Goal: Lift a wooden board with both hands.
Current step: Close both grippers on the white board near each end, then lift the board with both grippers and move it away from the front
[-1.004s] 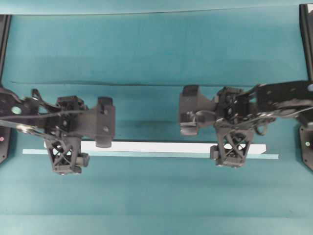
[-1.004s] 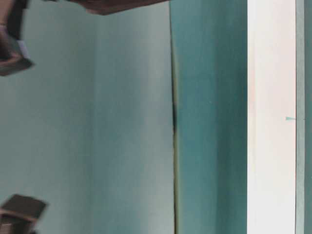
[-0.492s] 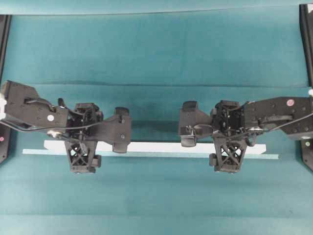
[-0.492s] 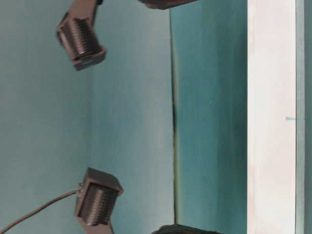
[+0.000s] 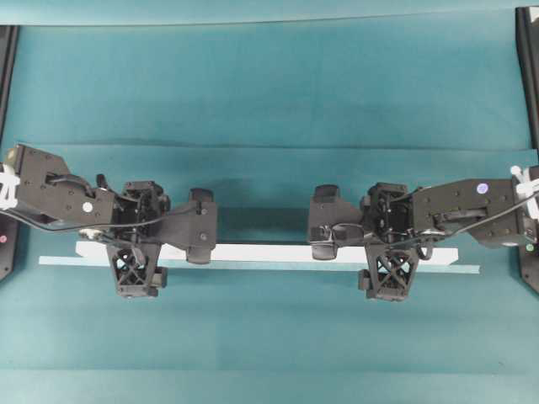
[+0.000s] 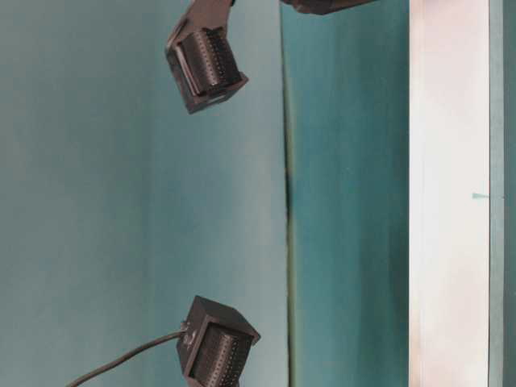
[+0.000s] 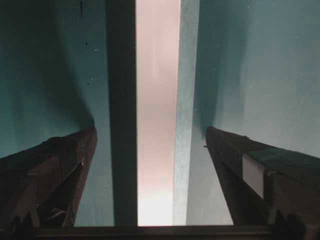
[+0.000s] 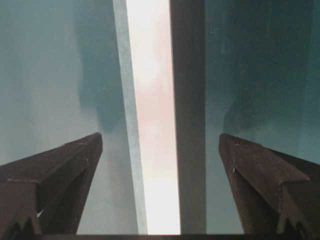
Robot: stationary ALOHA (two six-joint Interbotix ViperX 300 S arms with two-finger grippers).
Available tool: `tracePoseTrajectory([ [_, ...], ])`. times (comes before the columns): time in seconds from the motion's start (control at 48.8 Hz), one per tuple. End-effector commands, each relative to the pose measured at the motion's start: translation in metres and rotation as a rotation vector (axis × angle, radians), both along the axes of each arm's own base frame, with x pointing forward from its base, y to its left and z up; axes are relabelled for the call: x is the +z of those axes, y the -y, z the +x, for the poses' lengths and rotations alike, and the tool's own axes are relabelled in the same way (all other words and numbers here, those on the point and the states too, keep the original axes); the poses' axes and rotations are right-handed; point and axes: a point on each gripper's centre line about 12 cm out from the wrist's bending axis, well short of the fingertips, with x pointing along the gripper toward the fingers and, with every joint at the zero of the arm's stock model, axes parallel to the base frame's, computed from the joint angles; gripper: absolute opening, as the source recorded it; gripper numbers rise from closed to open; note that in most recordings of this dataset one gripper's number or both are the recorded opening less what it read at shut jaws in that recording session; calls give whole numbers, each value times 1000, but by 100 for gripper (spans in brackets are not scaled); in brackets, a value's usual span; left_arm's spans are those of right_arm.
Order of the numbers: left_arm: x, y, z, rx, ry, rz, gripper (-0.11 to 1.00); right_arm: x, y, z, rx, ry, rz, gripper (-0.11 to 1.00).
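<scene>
White wooden board (image 7: 156,115) sits between spread left gripper (image 7: 150,137) fingers.

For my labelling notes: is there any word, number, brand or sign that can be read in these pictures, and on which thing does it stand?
None: no readable text in any view.
The wooden board is plain white.
The left arm and right arm bear only small coloured dots, not characters.
The teal table carries no markings.
</scene>
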Motion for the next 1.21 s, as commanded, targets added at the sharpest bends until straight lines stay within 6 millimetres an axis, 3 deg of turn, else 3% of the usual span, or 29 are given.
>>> tracePoseTrajectory([
  [0.0, 4, 0, 4, 2, 20, 0, 96, -1, -1, 3, 8, 9, -2, 95],
  [0.492, 5, 0, 8, 17, 29, -4, 95, -4, 0, 6, -1, 26, -2, 94],
  [0.615, 5, 1, 10, 10, 46, -5, 92, -9, 1, 7, -4, 14, -2, 89],
  [0.717, 5, 6, 11, -20, 55, -1, 76, -12, 0, 7, -3, 1, -1, 71],
  [0.901, 4, 9, 10, -31, 54, -1, 24, -11, 0, 9, -3, 0, -1, 23],
  [0.942, 4, 9, 10, -31, 54, -1, 18, -11, 0, 9, -3, -2, -1, 22],
  [1.188, 4, 9, 10, -31, 54, -1, 18, -11, 1, 9, -4, -2, -1, 22],
])
